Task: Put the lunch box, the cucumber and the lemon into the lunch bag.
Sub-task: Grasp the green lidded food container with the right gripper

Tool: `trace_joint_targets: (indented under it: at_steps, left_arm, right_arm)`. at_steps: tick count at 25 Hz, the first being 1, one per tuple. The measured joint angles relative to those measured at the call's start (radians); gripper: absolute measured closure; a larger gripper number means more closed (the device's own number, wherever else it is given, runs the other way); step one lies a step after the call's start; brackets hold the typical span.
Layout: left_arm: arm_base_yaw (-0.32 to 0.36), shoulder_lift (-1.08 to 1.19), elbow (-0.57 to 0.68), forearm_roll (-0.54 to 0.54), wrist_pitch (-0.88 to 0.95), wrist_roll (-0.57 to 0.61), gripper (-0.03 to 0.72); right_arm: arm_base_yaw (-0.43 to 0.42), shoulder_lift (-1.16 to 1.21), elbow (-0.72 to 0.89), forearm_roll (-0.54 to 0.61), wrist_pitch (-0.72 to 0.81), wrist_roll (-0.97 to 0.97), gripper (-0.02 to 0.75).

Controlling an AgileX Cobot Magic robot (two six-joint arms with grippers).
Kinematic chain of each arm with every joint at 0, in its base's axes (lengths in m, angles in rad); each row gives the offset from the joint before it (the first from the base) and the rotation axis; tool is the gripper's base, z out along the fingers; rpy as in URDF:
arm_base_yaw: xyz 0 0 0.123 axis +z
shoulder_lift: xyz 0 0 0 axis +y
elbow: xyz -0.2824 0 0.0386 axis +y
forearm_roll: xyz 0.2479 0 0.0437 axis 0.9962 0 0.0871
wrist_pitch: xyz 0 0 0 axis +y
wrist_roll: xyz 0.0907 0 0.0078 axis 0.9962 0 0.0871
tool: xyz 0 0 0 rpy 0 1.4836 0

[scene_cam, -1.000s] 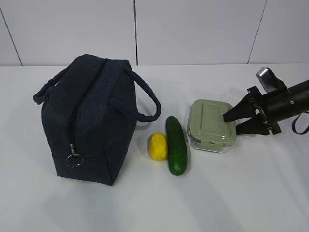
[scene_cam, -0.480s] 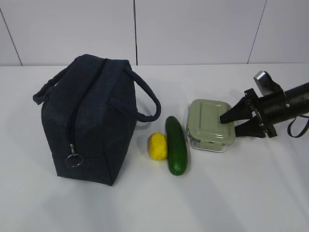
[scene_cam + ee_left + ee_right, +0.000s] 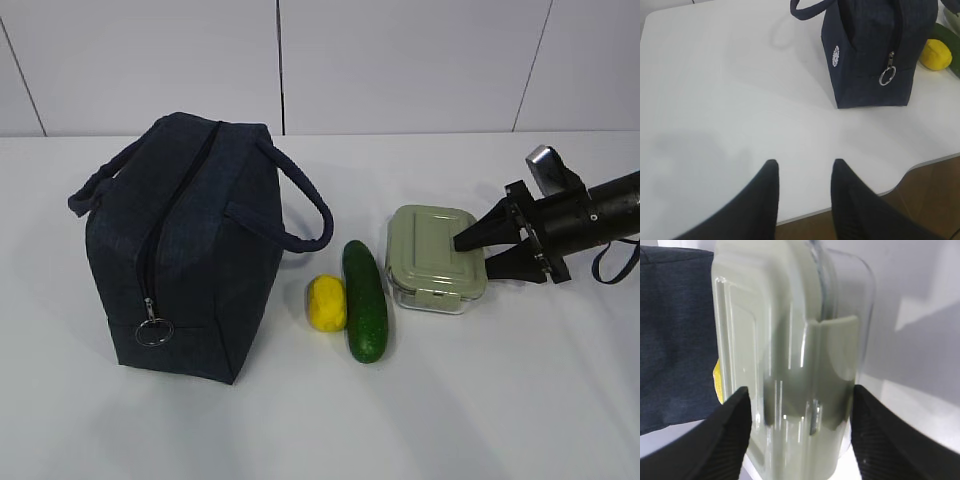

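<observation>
The lunch box [image 3: 432, 255], clear with a sage-green lid, sits on the white table right of the cucumber [image 3: 365, 300] and the lemon [image 3: 326, 302]. The navy lunch bag [image 3: 180, 250] stands at the left with its zipper closed and its ring pull [image 3: 153, 332] hanging at the front. My right gripper [image 3: 476, 255] is open and straddles the box's right edge, one finger over the lid and one beside the wall. The right wrist view shows the lunch box [image 3: 790, 340] between the right gripper's [image 3: 800, 390] fingers. My left gripper [image 3: 805, 162] is open and empty, well short of the bag [image 3: 875, 50].
The table's front edge [image 3: 920, 165] runs near the left gripper, with brown floor beyond it. A white panelled wall [image 3: 400, 60] stands behind the table. The lemon [image 3: 936, 54] shows right of the bag in the left wrist view.
My right gripper has moved a little to the left, further over the lunch box's right edge. The bag, lemon and cucumber have not moved.
</observation>
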State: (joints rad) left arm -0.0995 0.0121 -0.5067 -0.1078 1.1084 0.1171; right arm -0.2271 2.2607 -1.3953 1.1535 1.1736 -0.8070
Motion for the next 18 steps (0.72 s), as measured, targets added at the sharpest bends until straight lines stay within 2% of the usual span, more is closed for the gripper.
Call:
trace_joint_targets:
  at_steps: [18]
  left_arm:
    - [0.000,0.000,0.000,0.000,0.000,0.000,0.449]
  right_arm:
    - [0.000,0.000,0.000,0.000,-0.001,-0.002,0.283]
